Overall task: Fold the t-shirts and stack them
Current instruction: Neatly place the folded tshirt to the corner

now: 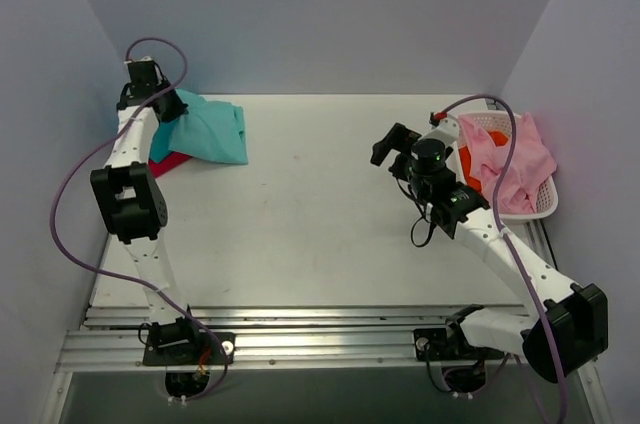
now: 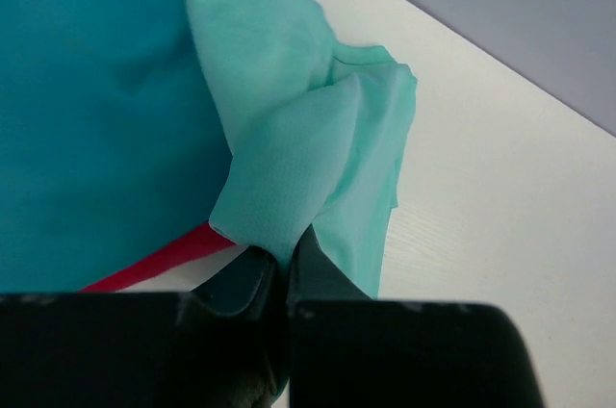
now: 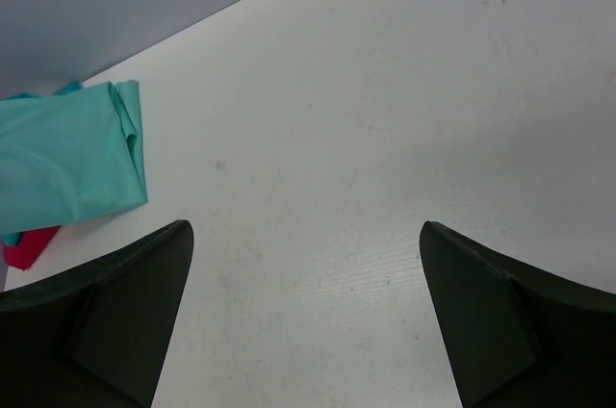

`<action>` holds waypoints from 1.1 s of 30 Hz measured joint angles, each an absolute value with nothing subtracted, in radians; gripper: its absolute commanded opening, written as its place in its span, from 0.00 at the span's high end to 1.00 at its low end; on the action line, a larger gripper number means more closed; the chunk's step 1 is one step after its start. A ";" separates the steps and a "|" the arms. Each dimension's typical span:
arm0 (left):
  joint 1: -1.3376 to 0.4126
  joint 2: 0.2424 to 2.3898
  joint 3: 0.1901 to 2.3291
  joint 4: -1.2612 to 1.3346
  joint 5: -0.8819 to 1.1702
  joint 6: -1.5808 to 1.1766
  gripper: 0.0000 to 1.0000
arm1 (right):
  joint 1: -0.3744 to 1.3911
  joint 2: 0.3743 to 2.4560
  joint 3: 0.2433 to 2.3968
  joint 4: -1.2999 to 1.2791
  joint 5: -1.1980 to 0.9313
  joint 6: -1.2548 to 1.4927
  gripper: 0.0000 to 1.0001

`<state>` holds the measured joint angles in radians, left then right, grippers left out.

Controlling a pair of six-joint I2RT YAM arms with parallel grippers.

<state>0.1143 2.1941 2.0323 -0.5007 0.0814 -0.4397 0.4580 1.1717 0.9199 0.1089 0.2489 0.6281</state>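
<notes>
Three shirts are lying stacked at the far left corner of the table. The left gripper is clamping the mint shirt by its edge; the right gripper is hovering wide apart, empty. Advisable: lay the edge flat and square over the teal shirt before releasing.

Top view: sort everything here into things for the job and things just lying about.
For the job: mint-green t-shirt, pinched in the shut left hand; teal t-shirt; magenta-red t-shirt; open right hand; white basket; pink cloth in it, kind unclear.
Lying about: nothing.
</notes>
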 measured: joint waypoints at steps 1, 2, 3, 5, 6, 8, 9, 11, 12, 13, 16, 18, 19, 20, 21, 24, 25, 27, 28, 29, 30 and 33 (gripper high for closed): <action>0.132 2.194 2.032 -0.505 0.087 -0.442 0.98 | 0.458 1.173 0.918 0.113 0.246 0.628 0.00; 0.155 2.194 2.032 -0.505 0.092 -0.449 0.98 | 0.458 1.177 0.914 0.120 0.244 0.629 0.00; 0.179 2.194 2.032 -0.504 0.097 -0.456 0.98 | 0.459 1.182 0.911 0.125 0.242 0.630 0.00; 0.229 2.194 2.032 -0.504 0.120 -0.476 0.98 | 0.467 1.201 0.908 0.132 0.238 0.632 0.00; 0.251 2.194 2.032 -0.503 0.133 -0.491 0.98 | 0.470 1.214 0.909 0.137 0.239 0.632 0.00; 0.296 2.194 2.031 -0.490 0.162 -0.526 0.98 | 0.489 1.245 0.909 0.147 0.243 0.632 0.00; 0.318 2.194 2.025 -0.470 0.175 -0.544 0.98 | 0.503 1.262 0.909 0.149 0.247 0.631 0.00; 0.360 2.193 1.998 -0.423 0.202 -0.575 0.98 | 0.534 1.298 0.910 0.150 0.258 0.631 0.00; 0.382 2.193 1.975 -0.392 0.218 -0.583 0.98 | 0.550 1.317 0.912 0.150 0.262 0.631 0.00; 0.396 2.192 1.955 -0.371 0.224 -0.593 0.98 | 0.565 1.342 0.917 0.150 0.263 0.630 0.00; 0.422 2.187 1.900 -0.317 0.248 -0.606 0.81 | 0.603 1.398 0.939 0.151 0.273 0.630 0.00; 0.429 2.192 1.894 -0.304 0.263 -0.620 0.54 | 0.622 1.419 0.947 0.152 0.276 0.630 0.00; 0.430 2.195 1.895 -0.294 0.271 -0.633 0.48 | 0.631 1.421 0.947 0.151 0.278 0.630 0.00; 0.431 2.202 1.897 -0.281 0.278 -0.645 0.44 | 0.637 1.421 0.948 0.150 0.281 0.630 0.00; 0.432 2.217 1.906 -0.267 0.288 -0.656 0.38 | 0.642 1.421 0.951 0.150 0.284 0.630 0.00; 0.433 2.265 1.927 -0.223 0.287 -0.666 0.33 | 0.649 1.419 0.958 0.152 0.297 0.630 0.00; 0.432 2.277 1.933 -0.209 0.277 -0.666 0.32 | 0.649 1.418 0.958 0.151 0.300 0.630 0.00; 0.431 2.289 1.945 -0.198 0.255 -0.667 0.32 | 0.650 1.415 0.958 0.149 0.306 0.630 0.00; 0.429 2.290 1.947 -0.203 0.244 -0.669 0.32 | 0.650 1.412 0.958 0.146 0.308 0.630 0.00; 0.426 2.286 1.948 -0.212 0.227 -0.667 0.32 | 0.650 1.409 0.958 0.144 0.311 0.630 0.00; 0.419 2.279 1.946 -0.226 0.205 -0.662 0.32 | 0.654 1.400 0.958 0.139 0.314 0.629 0.00; 0.385 2.202 1.868 -0.290 0.090 -0.622 0.32 | 0.664 1.366 0.957 0.130 0.326 0.627 0.00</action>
<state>0.3851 2.2017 1.8675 -0.2905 0.0898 -0.6224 0.6636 1.3659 0.9573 0.1303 0.3264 0.6273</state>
